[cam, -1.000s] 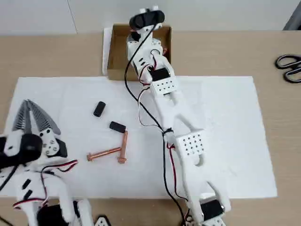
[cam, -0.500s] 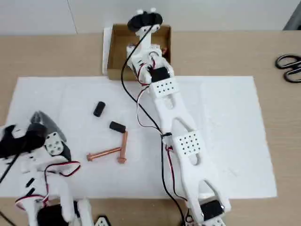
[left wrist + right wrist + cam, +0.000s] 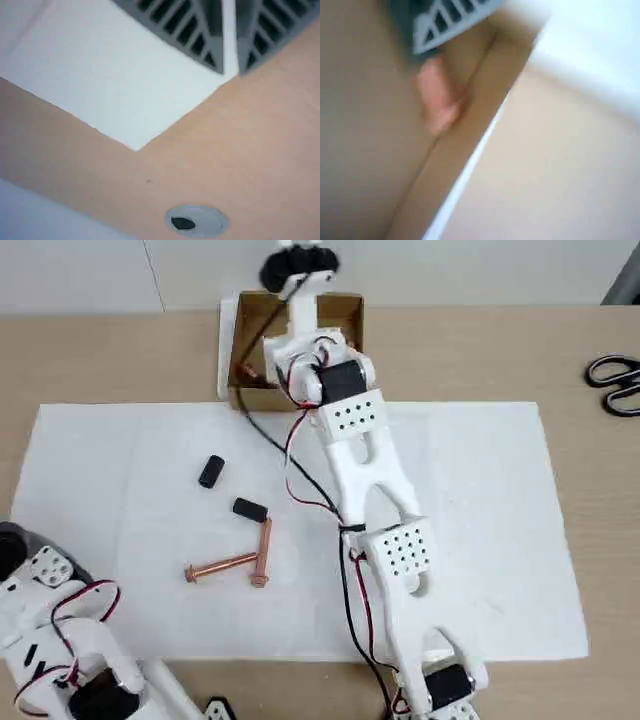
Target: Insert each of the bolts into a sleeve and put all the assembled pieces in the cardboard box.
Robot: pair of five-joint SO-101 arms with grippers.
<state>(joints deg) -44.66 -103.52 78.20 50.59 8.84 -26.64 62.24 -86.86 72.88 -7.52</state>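
Two black sleeves [image 3: 210,471] [image 3: 250,509] and two copper bolts [image 3: 222,566] [image 3: 263,552] lie loose on the white paper [image 3: 480,520]. The bolts touch, the tip of one against the other. My right arm [image 3: 360,460] stretches across the paper to the cardboard box [image 3: 232,350]. Its gripper [image 3: 445,25] is inside the box, with a copper bolt [image 3: 437,100] right at its tip and close to the box wall. That bolt [image 3: 245,373] sits in the box's left part. My left gripper [image 3: 231,70] is shut and holds nothing, hovering over the paper's corner [image 3: 135,145].
Scissors [image 3: 615,380] lie on the bare wooden table at the far right. A round grey grommet [image 3: 196,220] is set in the tabletop near the left arm [image 3: 50,610]. The right half of the paper is bare apart from the arm over it.
The left arm has pulled back toward the near left corner of the table. The right arm has shifted its gripper slightly to the left in the box.
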